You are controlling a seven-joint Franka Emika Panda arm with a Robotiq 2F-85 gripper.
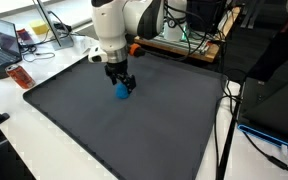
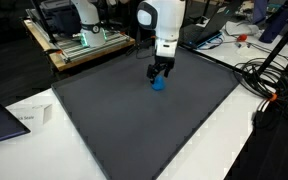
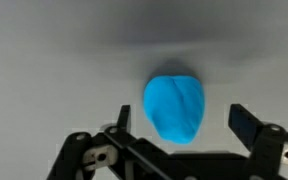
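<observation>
The white arm [image 1: 114, 28] reaches down over a dark grey mat [image 1: 144, 130] that covers most of the bench [image 1: 24, 135]. Its fingers [image 3: 246, 122] stand wide open and grip nothing. In the wrist view a small blue object [image 3: 174, 105] (rounded, a little like an egg in outline) lies on the mat between the two fingers, with grey mat visible on each side of it, so it touches neither one.

In both exterior views the blue object [image 1: 122, 91] [image 2: 158, 84] rests on the mat directly under the fingers [image 1: 115, 79] [image 2: 154, 71], towards the side of the mat nearest the robot base. Whether the fingertips are already level with the object or just above it, I cannot tell.

Beside the mat, in an exterior view, an orange-red can stands on the bench near the mat's corner, and a laptop [image 1: 6, 45] stands farther back. In an exterior view, black cables [image 2: 266, 80] lie on the bench well apart from the object.
</observation>
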